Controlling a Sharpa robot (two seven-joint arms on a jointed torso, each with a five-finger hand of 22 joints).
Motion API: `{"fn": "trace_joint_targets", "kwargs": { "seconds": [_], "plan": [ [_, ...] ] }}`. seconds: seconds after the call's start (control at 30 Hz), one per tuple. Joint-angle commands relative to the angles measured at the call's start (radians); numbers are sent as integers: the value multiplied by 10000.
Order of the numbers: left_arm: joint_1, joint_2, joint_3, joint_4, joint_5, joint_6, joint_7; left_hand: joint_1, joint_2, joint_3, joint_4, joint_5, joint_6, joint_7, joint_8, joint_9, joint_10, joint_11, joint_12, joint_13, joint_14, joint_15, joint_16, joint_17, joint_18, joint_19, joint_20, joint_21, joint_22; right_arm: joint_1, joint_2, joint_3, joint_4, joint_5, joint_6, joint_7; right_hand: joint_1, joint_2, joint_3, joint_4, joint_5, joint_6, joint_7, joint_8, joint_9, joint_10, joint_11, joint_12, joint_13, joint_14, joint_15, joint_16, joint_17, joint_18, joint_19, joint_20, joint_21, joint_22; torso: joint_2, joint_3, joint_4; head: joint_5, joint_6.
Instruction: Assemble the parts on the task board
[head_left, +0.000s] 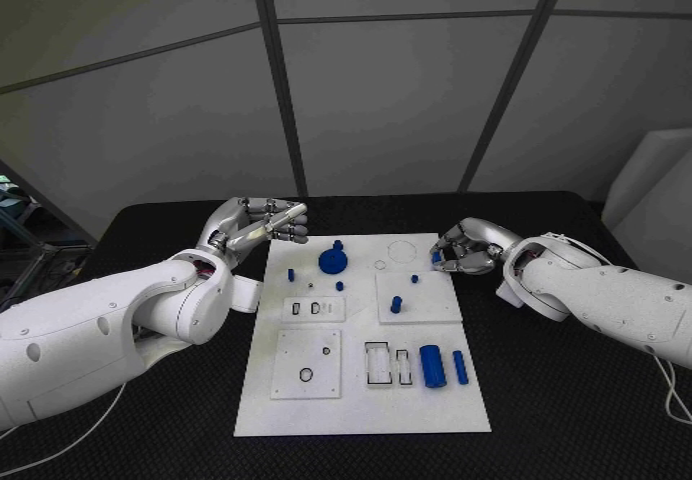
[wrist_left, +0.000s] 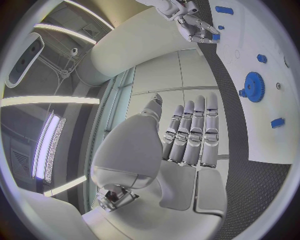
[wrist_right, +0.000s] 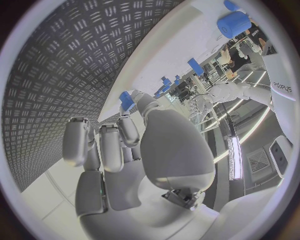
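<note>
The white task board (head_left: 361, 400) lies in the middle of the black table. A blue gear (head_left: 333, 262) (wrist_left: 254, 86) stands near its far edge, with small blue pegs (head_left: 395, 304) around it. A thick blue cylinder (head_left: 431, 365) (wrist_right: 233, 23) and a thinner blue rod (head_left: 460, 367) lie near the right front. My right hand (head_left: 464, 248) (wrist_right: 134, 150) hovers at the board's far right edge and pinches a small blue part (head_left: 436, 256) (wrist_right: 127, 100) at its fingertips. My left hand (head_left: 260, 225) (wrist_left: 187, 135) is raised beside the far left corner, fingers extended, holding nothing.
Raised white sub-plates (head_left: 307, 362) with slots and holes sit on the board. A white panel (head_left: 649, 190) stands off the table's far right. Bare black table (head_left: 577, 400) runs along both sides of the board.
</note>
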Motion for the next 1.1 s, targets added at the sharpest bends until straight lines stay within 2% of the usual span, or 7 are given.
{"fn": "trace_joint_targets", "kwargs": {
  "seconds": [0.03, 0.2, 0.3, 0.47, 0.7, 0.77, 1.1],
  "plan": [
    [7, -9, 4, 19, -21, 121, 122, 16, 44, -21, -53, -9, 44, 2, -47, 9, -67, 20, -10, 7, -57, -16, -30, 10, -141, -59, 2, -49, -15, 13, 11, 3, -23, -97, 130, -58, -9, 96, -28, 9, 43, 93, 17, 59, 17, 53, -57, 31, 18, 551, -18, 58, 322, 32, 84, -38, 59, 38, -1, 0, 2, 5, -2],
    [7, -18, 4, 24, -21, 120, 123, 16, 44, -21, -53, -9, 44, 2, -47, 9, -67, 20, -10, 7, -57, -16, -30, 10, -141, -59, 2, -49, -15, 11, 31, 3, -34, -106, 70, -59, -2, 218, 34, 21, 48, 242, -36, 130, 36, 85, -101, 61, 51, 567, -53, 98, 384, 13, 150, -68, 105, 124, 0, 1, -3, 7, -13],
    [7, -20, 4, 27, -21, 120, 122, 16, 44, -21, -53, -9, 44, 2, -47, 9, -67, 20, -10, 7, -57, -16, -30, 10, -141, -59, 2, -49, -15, 11, 30, 3, -9, -108, -108, -14, 81, 334, 116, -29, 49, 562, -162, 322, 103, 158, -201, 150, 144, 596, -126, 175, 504, -22, 273, -120, 194, 291, 0, 2, 4, 14, -15],
    [7, -30, 4, 34, -21, 116, 120, 30, 65, -17, -66, -8, 42, 9, -52, 8, -92, 26, -15, 8, -65, -13, -25, 26, -140, -66, 6, -48, -16, 11, 24, 3, 47, -109, -557, -10, 315, 651, 422, -169, -383, 805, -306, 525, 175, 253, -336, 241, 251, 633, -248, 276, 656, -74, 444, -242, 324, 527, 1, 5, -6, 26, -25],
    [7, -38, 4, 40, -21, 119, 116, 30, 65, -17, -66, -8, 42, 9, -52, 8, -92, 26, -15, 8, -65, -13, -25, 26, -140, -66, 6, -48, -16, 10, -65, 5, 256, -108, -1106, -61, 416, 828, 664, -279, -517, 794, -327, 583, 196, 278, -359, 248, 278, 648, -279, 323, 731, -104, 532, -290, 394, 655, -13, -4, -2, 38, -43],
    [7, -44, 4, 37, -21, 118, 115, 30, 65, -17, -66, -8, 42, 9, -52, 8, -92, 26, -15, 8, -65, -13, -25, 26, -140, -66, 6, -48, -16, 11, -111, 5, 383, -107, -1207, -118, 418, 834, 684, -290, -515, 780, -323, 582, 196, 278, -357, 246, 279, 651, -279, 331, 743, -111, 553, -293, 410, 685, -23, -7, -9, 104, -42],
    [14, -78, 4, -2, -20, 111, 96, 36, 68, -17, -73, -9, 41, 11, -55, 8, -102, 28, -18, 7, -70, -11, -24, 32, -139, -68, 7, -47, -16, 91, -249, 23, 2036, -157, -1613, -955, 428, 864, 824, -372, -510, 688, -291, 571, 191, 309, -335, 280, 326, 673, -269, 397, 845, -138, 636, -297, 477, 806, -123, -61, -33, 214, -61]
  ]
}}
